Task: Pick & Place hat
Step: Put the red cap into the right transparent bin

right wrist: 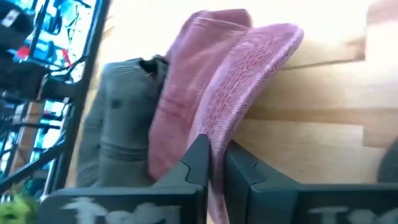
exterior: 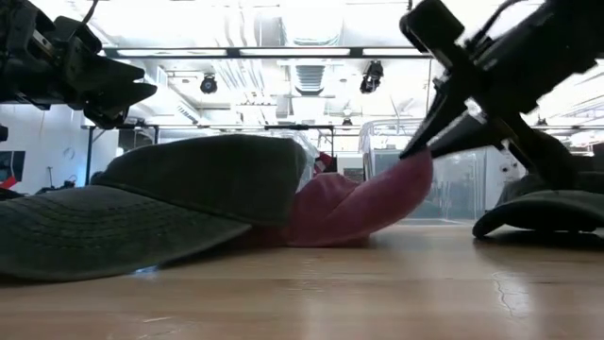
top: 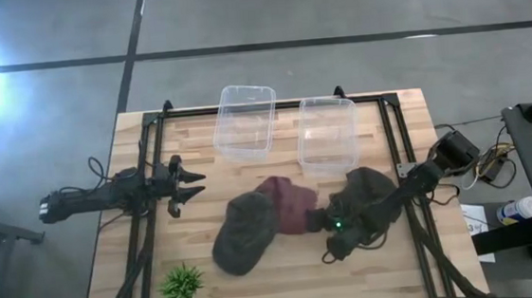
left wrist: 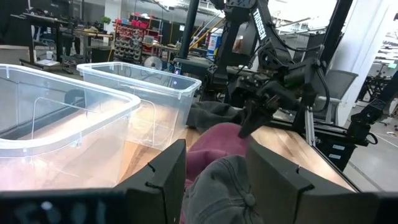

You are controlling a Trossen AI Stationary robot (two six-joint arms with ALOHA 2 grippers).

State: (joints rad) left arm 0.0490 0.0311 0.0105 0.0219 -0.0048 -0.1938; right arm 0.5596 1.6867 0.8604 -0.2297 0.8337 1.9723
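Note:
A maroon cap (top: 285,203) lies mid-table, its crown against an olive cap (top: 244,232) on its left. A dark green cap (top: 369,193) lies flat on the table to its right, partly under my right arm. My right gripper (top: 313,220) is shut on the maroon cap's brim; it also shows in the low view (exterior: 422,146) and in the right wrist view (right wrist: 216,163). My left gripper (top: 191,184) hovers open and empty left of the caps, above the table (exterior: 118,94). My right gripper pinches the maroon cap's brim at its edge (right wrist: 219,134) between its two fingers. The fingers slant down from the table's right side. The brim (exterior: 406,184) is raised off the table, while the crown (exterior: 321,212) rests on the wood against the olive cap.
Two clear plastic bins (top: 245,120) (top: 328,133) stand side by side at the far edge. A small green plant (top: 182,284) sits near the front left. A black metal frame (top: 149,177) runs along the table's sides.

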